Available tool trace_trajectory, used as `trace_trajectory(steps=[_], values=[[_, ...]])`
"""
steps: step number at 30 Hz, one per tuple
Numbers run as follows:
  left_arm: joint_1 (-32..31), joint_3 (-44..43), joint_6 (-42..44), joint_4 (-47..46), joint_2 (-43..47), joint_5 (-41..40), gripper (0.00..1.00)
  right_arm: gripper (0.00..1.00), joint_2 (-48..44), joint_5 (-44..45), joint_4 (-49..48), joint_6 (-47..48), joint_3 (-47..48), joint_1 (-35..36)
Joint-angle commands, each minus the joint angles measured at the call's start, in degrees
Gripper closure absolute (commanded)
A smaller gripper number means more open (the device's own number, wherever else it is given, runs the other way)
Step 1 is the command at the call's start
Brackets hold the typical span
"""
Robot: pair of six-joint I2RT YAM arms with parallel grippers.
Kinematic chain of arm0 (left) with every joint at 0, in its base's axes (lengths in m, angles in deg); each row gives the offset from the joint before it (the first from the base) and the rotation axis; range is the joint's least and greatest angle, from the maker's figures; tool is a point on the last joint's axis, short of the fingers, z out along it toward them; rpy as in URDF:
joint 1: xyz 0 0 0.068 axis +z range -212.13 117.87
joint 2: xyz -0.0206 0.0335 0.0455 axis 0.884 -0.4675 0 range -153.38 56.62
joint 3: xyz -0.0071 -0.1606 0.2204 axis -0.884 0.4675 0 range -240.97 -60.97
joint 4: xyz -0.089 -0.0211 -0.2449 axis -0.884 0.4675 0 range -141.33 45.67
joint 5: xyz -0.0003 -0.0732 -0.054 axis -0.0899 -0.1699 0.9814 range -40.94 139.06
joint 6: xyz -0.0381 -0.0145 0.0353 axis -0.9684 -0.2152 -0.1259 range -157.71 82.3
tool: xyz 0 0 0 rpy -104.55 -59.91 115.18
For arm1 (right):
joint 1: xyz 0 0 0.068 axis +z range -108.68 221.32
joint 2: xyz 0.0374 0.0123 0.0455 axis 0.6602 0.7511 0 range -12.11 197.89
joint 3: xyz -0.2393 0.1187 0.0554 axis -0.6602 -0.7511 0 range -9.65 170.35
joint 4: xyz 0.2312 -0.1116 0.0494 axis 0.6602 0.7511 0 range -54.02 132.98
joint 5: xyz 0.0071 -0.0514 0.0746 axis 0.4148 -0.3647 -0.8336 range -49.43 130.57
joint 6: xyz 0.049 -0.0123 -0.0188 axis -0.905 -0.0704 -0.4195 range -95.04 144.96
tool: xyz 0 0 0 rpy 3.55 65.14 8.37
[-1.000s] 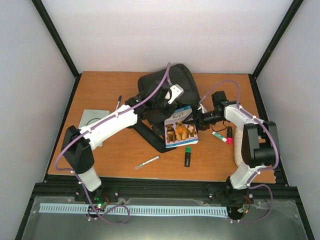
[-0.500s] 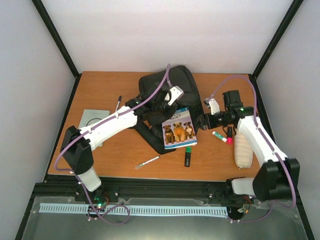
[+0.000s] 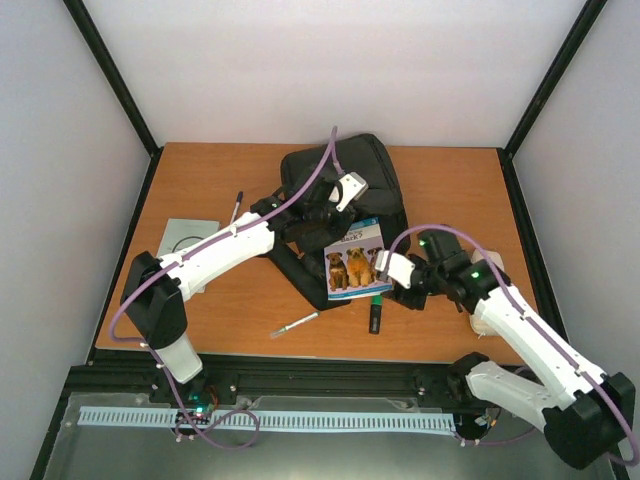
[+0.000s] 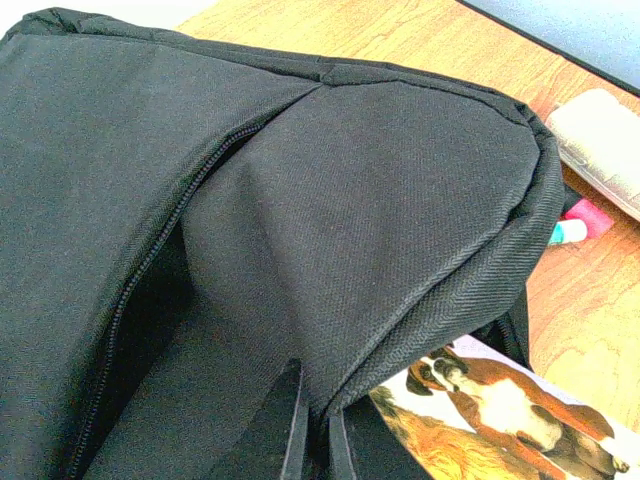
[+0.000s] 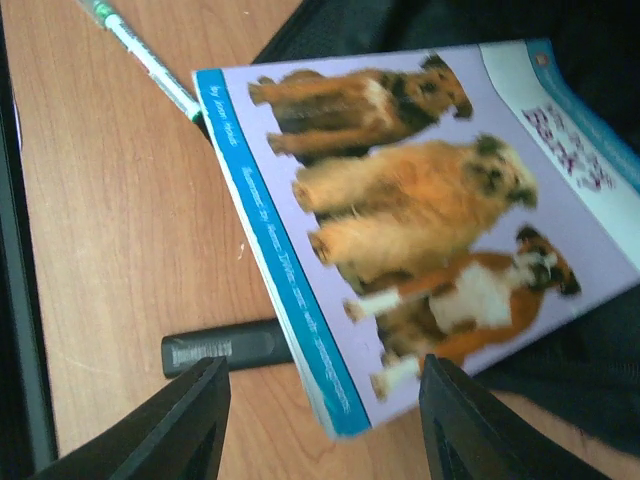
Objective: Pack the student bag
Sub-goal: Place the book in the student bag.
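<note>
The student bag [image 3: 345, 175] is a large black backpack lying at the back middle of the table. My left gripper [image 3: 338, 212] is shut on the fabric edge of its opening and holds it raised; in the left wrist view the fingers [image 4: 292, 430] pinch that edge of the bag [image 4: 300, 200]. A book with dogs on its cover [image 3: 355, 262] lies half inside the opening, and also shows in the left wrist view [image 4: 500, 410]. My right gripper [image 3: 380, 280] is open at the book's near right corner. In the right wrist view that corner of the book [image 5: 400, 220] sits between the spread jaws of the gripper [image 5: 330, 430].
A black marker with a green end [image 3: 375, 317] lies just near of the book, also in the right wrist view [image 5: 225, 350]. A pen [image 3: 295, 323] lies front middle, another pen [image 3: 237, 205] and a grey square pad [image 3: 187, 238] at the left. A cream pouch [image 4: 600, 140] and pink-capped marker [image 4: 578, 222] lie right of the bag.
My right arm pulled away from the book's right edge, swung right, then came round low to the book's near right corner. The left gripper kept its hold on the bag.
</note>
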Motion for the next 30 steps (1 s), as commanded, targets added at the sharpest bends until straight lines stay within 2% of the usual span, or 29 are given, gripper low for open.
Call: trace_trajectory(steps=[1, 7, 15, 22, 30], values=[[-0.3, -2.7, -2.4, -2.9, 0.8, 3.1, 0.99, 0.46, 1.7, 10.8, -5.0, 5.8, 1.0, 9.0], [-0.3, -3.5, -2.8, -1.9, 0.9, 3.9, 0.99, 0.39, 7.7, 20.9, -6.7, 7.9, 1.3, 21.3], [-0.3, -4.0, -2.3, -0.9, 2.2, 3.6, 0.99, 0.43, 13.0, 26.6, -9.8, 9.7, 2.2, 25.7], [-0.4, -4.1, -2.1, -0.8, 2.8, 3.6, 0.99, 0.53, 15.8, 28.7, -13.7, 11.1, 0.9, 25.8], [-0.4, -4.2, -2.7, -0.7, 2.7, 5.3, 0.99, 0.73, 18.9, 36.5, -25.0, 15.4, -1.5, 25.8]])
